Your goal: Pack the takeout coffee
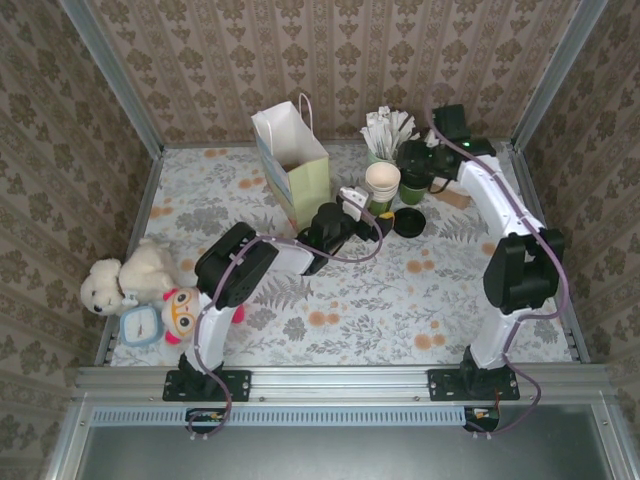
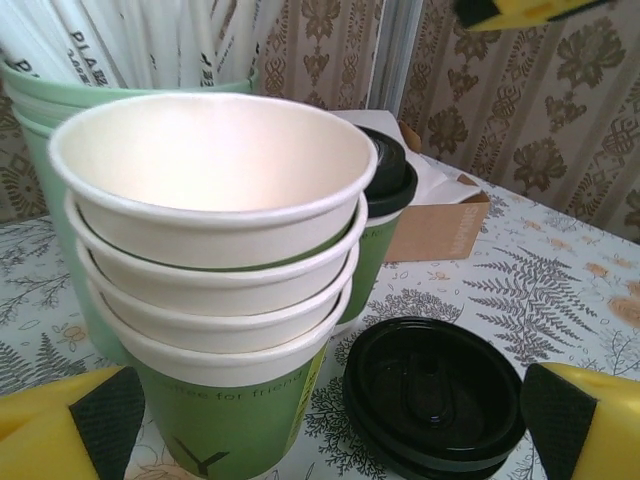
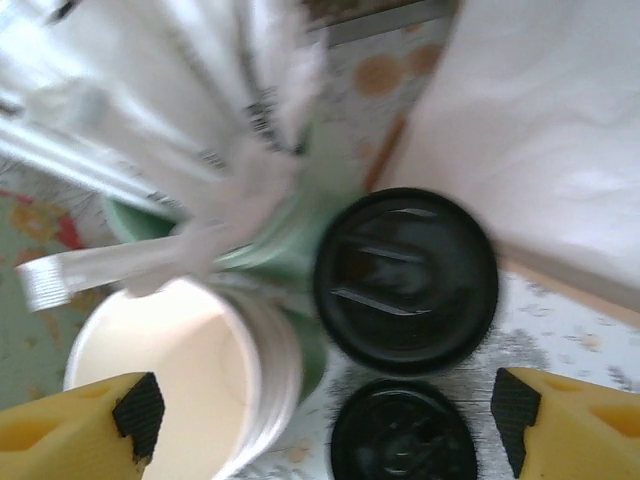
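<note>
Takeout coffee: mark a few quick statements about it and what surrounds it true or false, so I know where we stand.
1. The takeout coffee wears its black lid. True.
2. It already sits inside the gift bag. False: it stands on the table beside the stack of cups.
3. A loose black lid lies on the table by that stack. True.
4. The right gripper is shut on the coffee. False: its jaws stand open, clear of the cup.
</note>
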{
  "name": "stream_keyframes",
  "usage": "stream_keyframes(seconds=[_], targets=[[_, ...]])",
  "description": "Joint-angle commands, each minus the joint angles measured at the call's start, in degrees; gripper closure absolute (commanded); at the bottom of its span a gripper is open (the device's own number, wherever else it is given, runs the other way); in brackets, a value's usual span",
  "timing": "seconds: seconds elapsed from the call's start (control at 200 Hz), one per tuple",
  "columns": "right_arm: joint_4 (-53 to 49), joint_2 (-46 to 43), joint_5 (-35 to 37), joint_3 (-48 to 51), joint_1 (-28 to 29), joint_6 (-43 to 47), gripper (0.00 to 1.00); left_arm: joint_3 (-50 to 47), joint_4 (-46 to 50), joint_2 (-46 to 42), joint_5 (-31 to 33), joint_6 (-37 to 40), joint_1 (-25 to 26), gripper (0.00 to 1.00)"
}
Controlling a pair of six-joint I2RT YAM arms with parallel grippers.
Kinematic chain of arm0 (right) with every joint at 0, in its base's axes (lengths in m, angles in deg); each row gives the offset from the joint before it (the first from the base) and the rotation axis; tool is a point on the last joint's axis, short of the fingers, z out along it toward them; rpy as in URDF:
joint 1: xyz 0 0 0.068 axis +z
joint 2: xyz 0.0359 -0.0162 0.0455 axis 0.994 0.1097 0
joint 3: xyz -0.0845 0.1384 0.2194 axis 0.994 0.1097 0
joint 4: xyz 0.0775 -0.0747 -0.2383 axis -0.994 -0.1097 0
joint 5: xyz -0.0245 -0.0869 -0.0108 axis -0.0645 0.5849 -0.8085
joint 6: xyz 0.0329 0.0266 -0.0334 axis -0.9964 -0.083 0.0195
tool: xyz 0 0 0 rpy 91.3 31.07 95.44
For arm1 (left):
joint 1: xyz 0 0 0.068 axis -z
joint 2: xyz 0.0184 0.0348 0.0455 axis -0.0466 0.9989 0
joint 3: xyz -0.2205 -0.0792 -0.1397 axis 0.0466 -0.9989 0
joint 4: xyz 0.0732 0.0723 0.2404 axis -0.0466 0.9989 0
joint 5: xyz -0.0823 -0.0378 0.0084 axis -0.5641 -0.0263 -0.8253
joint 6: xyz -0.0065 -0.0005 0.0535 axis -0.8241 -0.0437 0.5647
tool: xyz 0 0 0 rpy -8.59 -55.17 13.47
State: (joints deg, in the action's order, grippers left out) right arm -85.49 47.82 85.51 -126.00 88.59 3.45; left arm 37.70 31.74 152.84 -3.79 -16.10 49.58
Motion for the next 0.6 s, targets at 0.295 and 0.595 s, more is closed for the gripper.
stream_keyframes(seconds=[0.295, 0.595], targets=[[-0.5, 9.0, -19.0, -3.6, -6.4, 4.7, 0.0, -2.4, 14.1, -8.3, 6.4, -6.4, 1.3, 0.0], [-1.1, 13.8, -14.7, -5.6, -5.8, 5.8, 0.0, -1.5, 15.7, -7.8, 7.4, -6.3, 1.4, 0.0]])
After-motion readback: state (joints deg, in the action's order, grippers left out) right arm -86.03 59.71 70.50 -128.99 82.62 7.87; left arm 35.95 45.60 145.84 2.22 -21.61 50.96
